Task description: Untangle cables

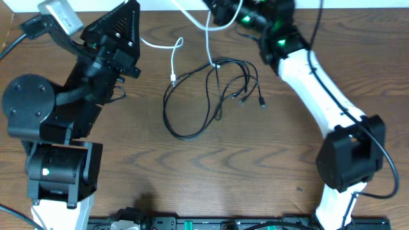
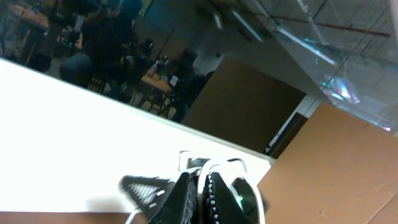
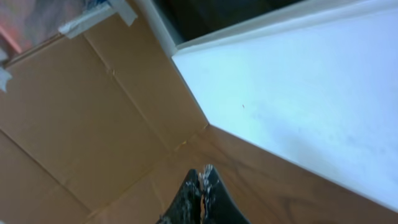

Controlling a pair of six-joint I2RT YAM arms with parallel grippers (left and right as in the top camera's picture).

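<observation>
Overhead, the black cables (image 1: pixel 185 136) lie looped on the table (image 1: pixel 255 166), with the white cable (image 1: pixel 174 61) just left of them rising to the left gripper (image 1: pixel 132 39); from the left wrist, its jaws pinch that cable before a white wall (image 2: pixel 62 124); from the right wrist, the right gripper (image 3: pixel 202 186) is closed, with cardboard (image 3: pixel 74 112) beyond.

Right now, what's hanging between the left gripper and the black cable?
The overhead view shows the white cable curling there above the table, its plug end close to the black cable's loop.
</observation>
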